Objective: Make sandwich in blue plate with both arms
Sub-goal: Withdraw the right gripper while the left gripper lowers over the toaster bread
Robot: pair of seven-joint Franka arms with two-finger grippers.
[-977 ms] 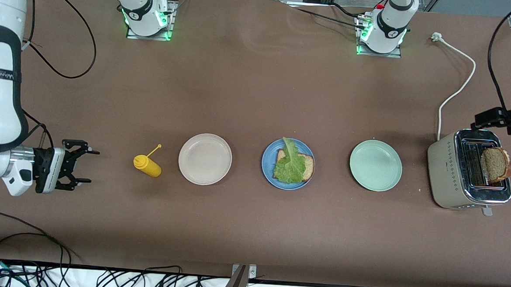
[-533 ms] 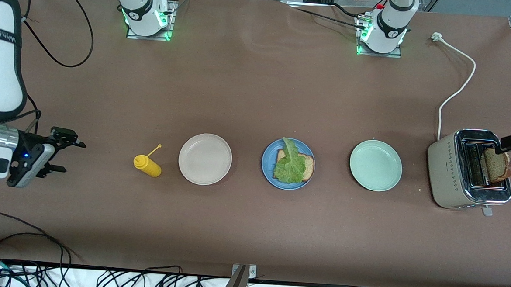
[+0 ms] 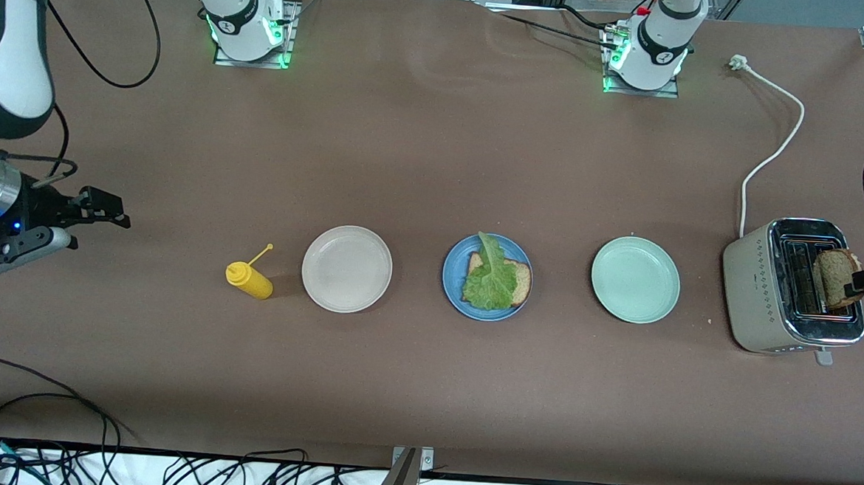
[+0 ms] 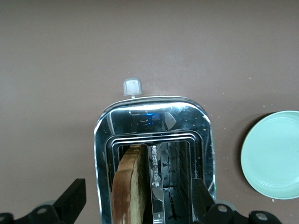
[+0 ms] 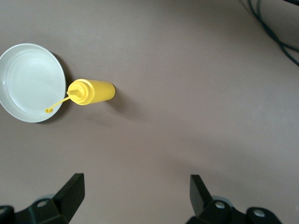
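blue plate (image 3: pixel 450 288) – round, mid-table | bread slice (image 3: pixel 521 283) flat on it, ruffled lettuce leaf (image 3: pixel 491 279) draped over | second bread slice (image 3: pixel 835 277) – upright in toaster (image 3: pixel 758 296) slot, table's left-arm end

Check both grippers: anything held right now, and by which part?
Nothing held. Left gripper hangs open over the toaster, jaws clear of the bread slice. Right gripper is open over bare table.

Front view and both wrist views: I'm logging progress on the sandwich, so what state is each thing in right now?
Blue plate: holds one bread slice under a lettuce leaf.
Second bread slice: upright in the toaster.
Beige plate: bare.
Green plate: bare.
Yellow bottle: cap flipped open.
Left gripper: open over the toaster.
Right gripper: open over bare table.
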